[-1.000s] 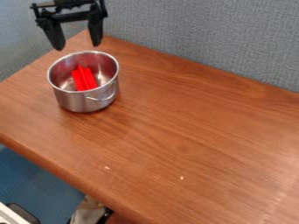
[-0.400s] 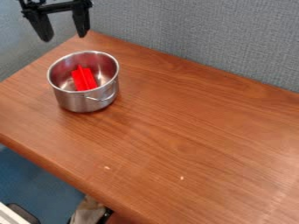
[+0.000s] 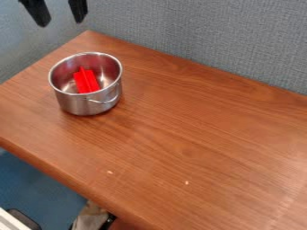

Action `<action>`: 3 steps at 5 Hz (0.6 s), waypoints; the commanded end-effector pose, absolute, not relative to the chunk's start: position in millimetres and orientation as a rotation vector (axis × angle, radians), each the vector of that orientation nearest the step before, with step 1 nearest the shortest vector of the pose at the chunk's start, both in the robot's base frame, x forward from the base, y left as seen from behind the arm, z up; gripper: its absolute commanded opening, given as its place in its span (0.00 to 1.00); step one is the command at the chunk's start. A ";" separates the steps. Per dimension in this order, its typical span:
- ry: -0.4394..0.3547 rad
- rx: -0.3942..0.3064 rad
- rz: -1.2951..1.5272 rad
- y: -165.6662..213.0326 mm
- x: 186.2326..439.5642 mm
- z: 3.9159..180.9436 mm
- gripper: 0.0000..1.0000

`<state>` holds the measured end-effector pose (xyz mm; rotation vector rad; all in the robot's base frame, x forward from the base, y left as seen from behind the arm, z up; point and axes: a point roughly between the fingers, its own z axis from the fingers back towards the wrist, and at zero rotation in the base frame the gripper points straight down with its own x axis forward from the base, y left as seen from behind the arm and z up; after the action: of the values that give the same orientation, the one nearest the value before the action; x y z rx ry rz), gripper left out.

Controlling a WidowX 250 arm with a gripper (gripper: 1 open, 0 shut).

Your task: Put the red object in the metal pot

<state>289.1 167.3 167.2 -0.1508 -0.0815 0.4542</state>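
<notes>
The metal pot (image 3: pixel 86 83) stands on the left part of the wooden table (image 3: pixel 192 126), its small handle toward the front. Inside it lies the red object (image 3: pixel 85 80), a bright red ridged stick resting on the pot's bottom. My gripper (image 3: pixel 57 16) hangs at the top left corner of the view, well above and behind the pot, with only its two dark fingers (image 3: pixel 39 13) showing. The fingers stand apart with nothing between them, so it is open.
A grey textured wall (image 3: pixel 204 31) rises behind the table. The table's front edge (image 3: pixel 72 180) runs diagonally at the lower left, with blue floor and some pale items below it.
My gripper has risen and drifted left, away from the pot, until it is mostly out of the top of the view. The pot and the red object have stayed still.
</notes>
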 end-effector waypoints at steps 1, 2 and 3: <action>-0.151 -0.093 0.453 172.9 297.6 163.2 0.00; -0.163 -0.050 0.447 173.6 301.7 147.0 1.00; -0.178 -0.009 0.450 176.3 306.9 130.9 1.00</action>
<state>306.5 177.4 120.0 -0.0245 -0.1448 0.4576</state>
